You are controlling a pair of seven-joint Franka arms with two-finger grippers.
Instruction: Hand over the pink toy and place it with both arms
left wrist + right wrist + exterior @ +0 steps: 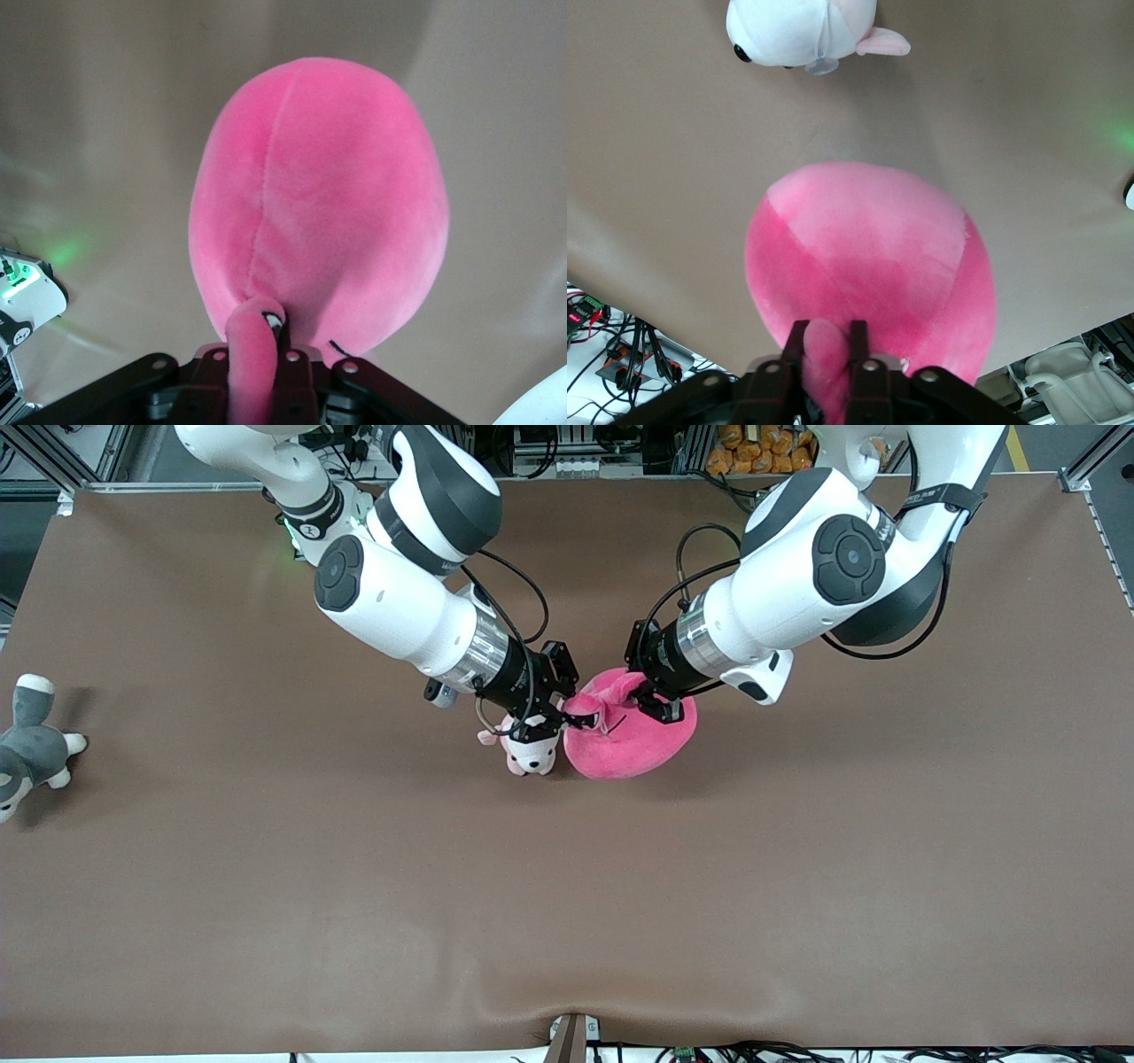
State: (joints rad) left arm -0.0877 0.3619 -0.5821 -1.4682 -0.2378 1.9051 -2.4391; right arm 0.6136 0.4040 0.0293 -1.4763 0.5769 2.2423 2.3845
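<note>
we are seeing the left gripper (654,701) clamping a stalk of the pink toy (633,740) between closed jaws, and the right gripper (567,707) pinching another stalk of it just beside. the toy is hanging under both grippers over the middle of the brown table (266,886). a small pink-and-white plush dog (529,755) is lying right below the right gripper; a grey plush animal (27,748) is lying well apart, at the right arm's end.
</note>
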